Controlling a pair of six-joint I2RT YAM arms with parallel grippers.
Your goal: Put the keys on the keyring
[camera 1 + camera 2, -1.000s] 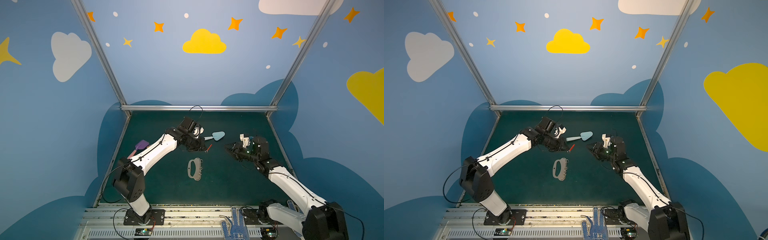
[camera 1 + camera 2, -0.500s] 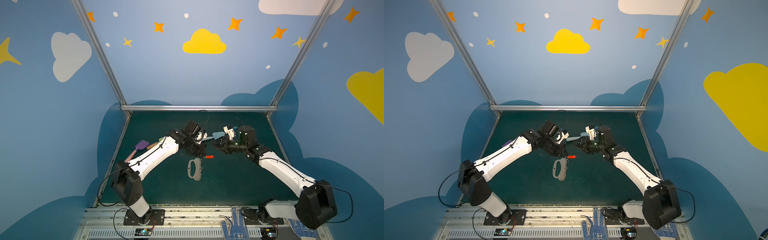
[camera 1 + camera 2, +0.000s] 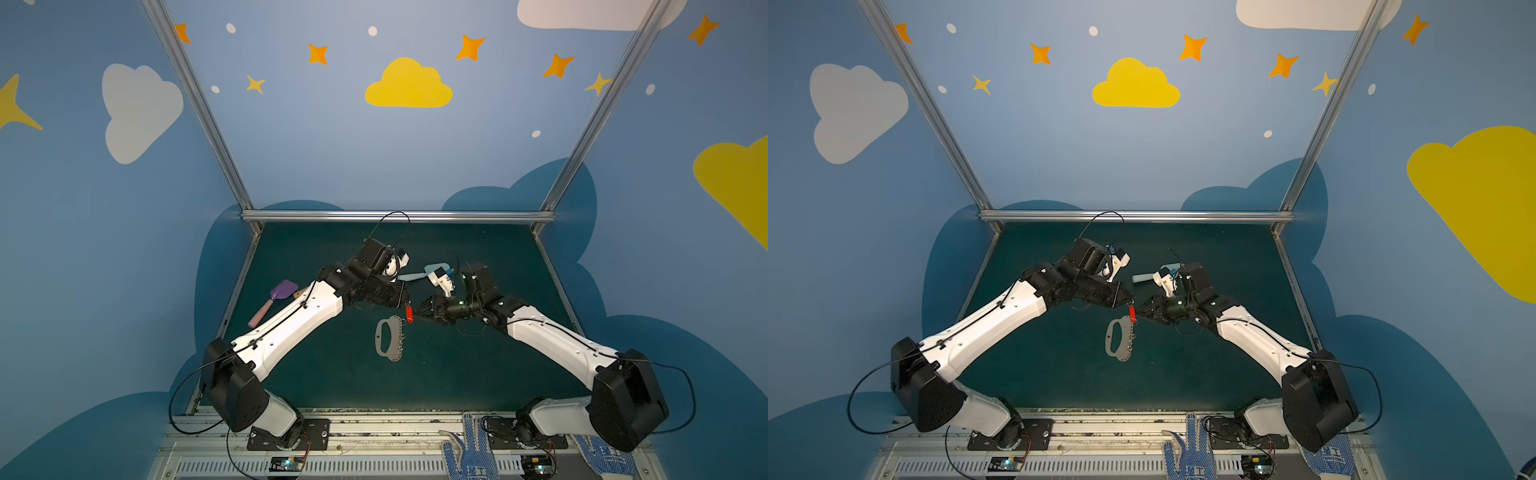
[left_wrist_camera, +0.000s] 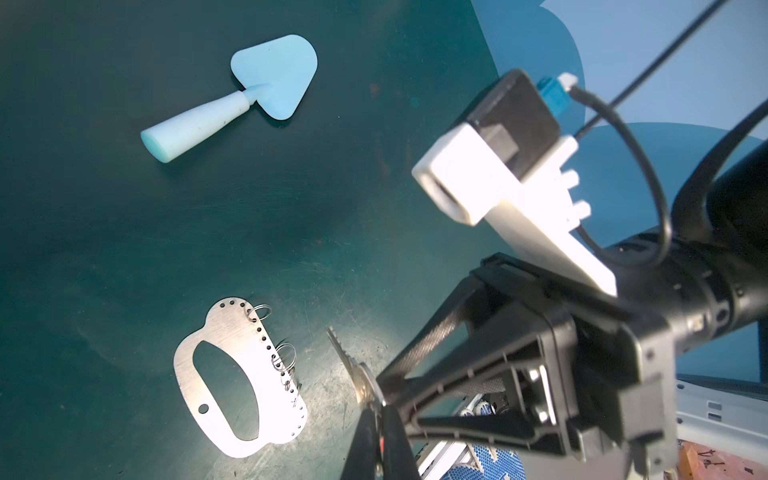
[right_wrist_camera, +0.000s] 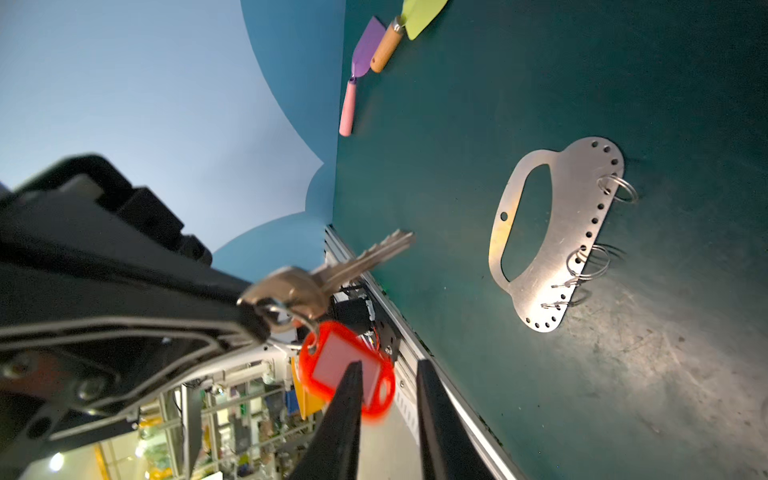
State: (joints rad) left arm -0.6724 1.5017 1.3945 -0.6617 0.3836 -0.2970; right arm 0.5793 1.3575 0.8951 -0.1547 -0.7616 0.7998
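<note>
Soft, even light is filling both top views, though the mat is looking dim. In the left wrist view, glare is blowing out the keyring and white mount. In the right wrist view the near key and tag are showing blurred, and a pale sheen is lying over the mat.

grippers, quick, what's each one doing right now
Left gripper: shut on the key.
Right gripper: open, fingers at the red tag, not gripping it.
</note>
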